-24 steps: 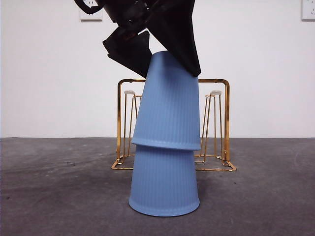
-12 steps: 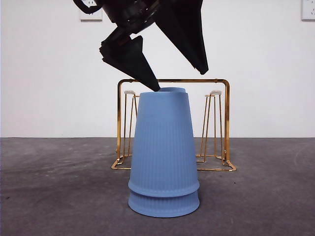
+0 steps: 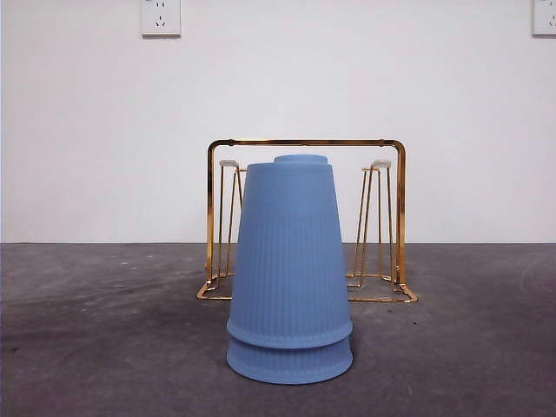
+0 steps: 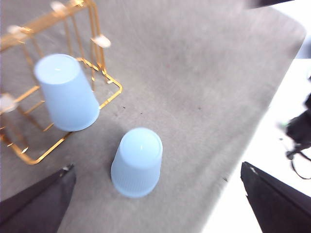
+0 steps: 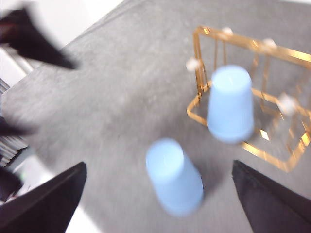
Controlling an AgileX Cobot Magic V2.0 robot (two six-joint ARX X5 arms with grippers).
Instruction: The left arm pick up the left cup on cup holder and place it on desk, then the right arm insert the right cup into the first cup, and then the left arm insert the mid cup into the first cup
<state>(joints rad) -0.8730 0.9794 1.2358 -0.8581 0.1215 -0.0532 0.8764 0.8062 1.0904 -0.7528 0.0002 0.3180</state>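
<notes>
Two blue ribbed cups [image 3: 289,278] stand upside down on the dark grey desk [image 3: 104,330], one nested over the other, in front of the gold wire cup holder [image 3: 391,217]. The stack also shows in the left wrist view [image 4: 137,162] and, blurred, in the right wrist view [image 5: 175,177]. A third blue cup [image 4: 68,92] sits upside down on the holder's pegs; in the front view only its top [image 3: 301,159] shows behind the stack. My left gripper [image 4: 156,166] and right gripper [image 5: 159,164] are both open, empty and high above the desk, out of the front view.
The holder's outer white-tipped pegs [image 3: 228,163] are bare. A white wall with sockets [image 3: 161,17] stands behind. The desk's edge [image 4: 252,131] runs near the stack in the left wrist view. A dark blurred arm part [image 5: 29,39] shows in the right wrist view.
The gripper that held the upper cup tilted over the lower one let it go. The cup dropped fully onto the lower cup, and the gripper rose out of the front view.
</notes>
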